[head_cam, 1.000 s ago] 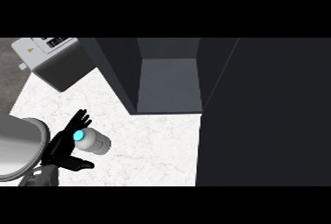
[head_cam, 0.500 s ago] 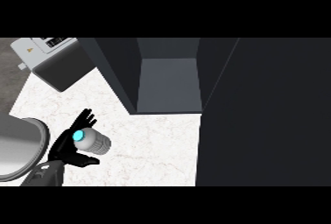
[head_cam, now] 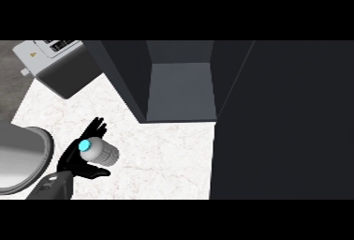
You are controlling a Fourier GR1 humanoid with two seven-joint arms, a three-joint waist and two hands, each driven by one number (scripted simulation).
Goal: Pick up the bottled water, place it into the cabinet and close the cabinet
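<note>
Nearest, at the view's lower left, the left hand point(head_cam: 75, 158) comes up from a grey forearm. Its fingers point(head_cam: 93, 127) are stretched almost straight and its thumb point(head_cam: 97, 173) is spread wide, so it is open and cupped against the bottled water point(head_cam: 104, 153) without closing round it. The bottle lies in the fork between thumb and fingers, its cyan cap point(head_cam: 85, 145) close to the palm. I cannot tell whether it stands on the white marbled desk point(head_cam: 166, 154) or is already lifted.

By its look it is a pale ribbed plastic bottle. It is probably light to middling in weight and stiff enough when full, though smooth and round, so it could roll or slip sideways. The ribbed body below the cap seems the best place to hold, with the thumb opposite the fingers.

Left of the hand is a grey metal basin point(head_cam: 21, 154). Farther off and to the hand's right, the dark cabinet point(head_cam: 180, 89) stands open, its door point(head_cam: 290, 122) apparently the broad dark panel beyond. A grey boxy appliance point(head_cam: 59, 70) sits farthest, up and left.
</note>
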